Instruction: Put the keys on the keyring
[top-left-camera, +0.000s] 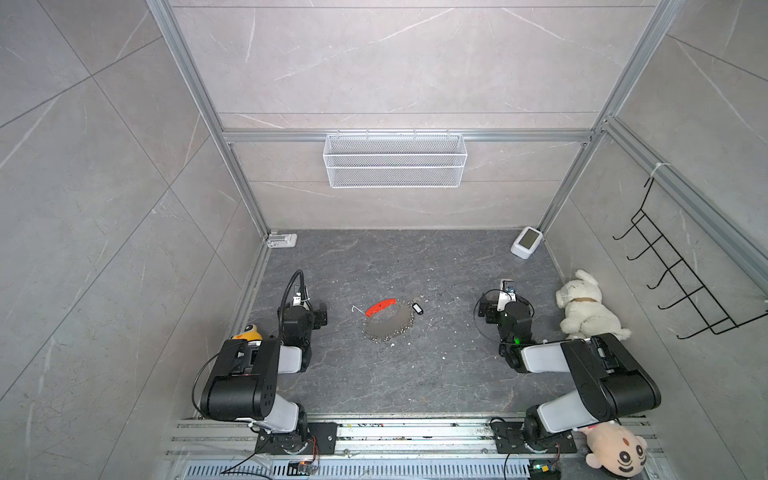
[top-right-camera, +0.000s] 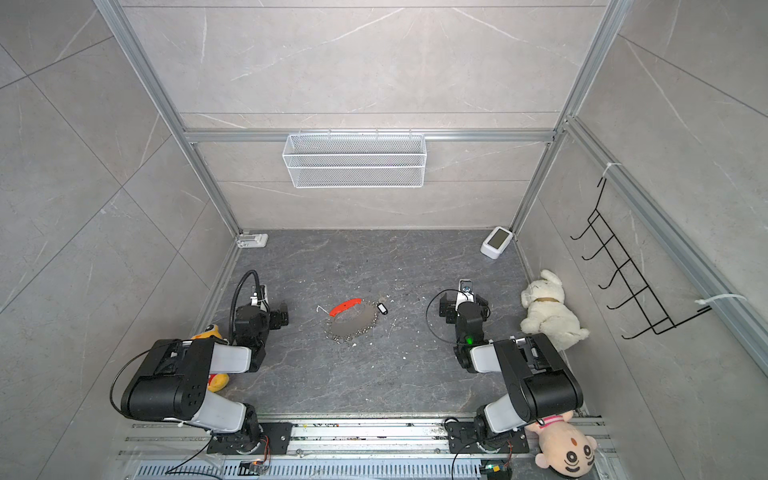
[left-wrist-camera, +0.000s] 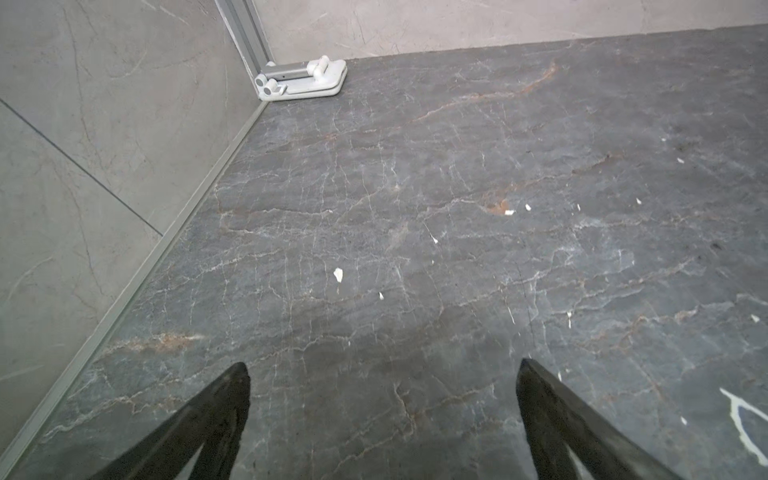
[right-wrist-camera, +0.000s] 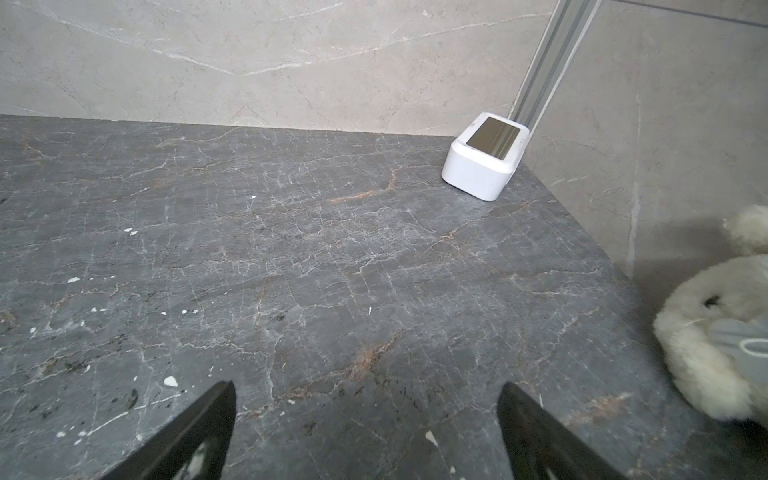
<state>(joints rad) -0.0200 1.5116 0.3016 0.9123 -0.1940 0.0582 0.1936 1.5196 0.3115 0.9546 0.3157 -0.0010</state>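
Standing at the left of the frame in both top views, the left pincer (left-wrist-camera: 382, 365) is spread wide and empty above the dark tabletop (top-left-camera: 436, 374). Near centre, a small white bent wire (top-left-camera: 356, 308) lies just left of the keyring (top-left-camera: 404, 326), which rests flat with its red bar (top-left-camera: 380, 306) on the upper-left arc. The keys (top-left-camera: 417, 308) lie beside the ring's upper-right edge; contact cannot be determined. Right of centre, the right pincer (right-wrist-camera: 366, 384) is likewise spread, holding nothing. A white plush dog (top-left-camera: 586, 305) lies far right.
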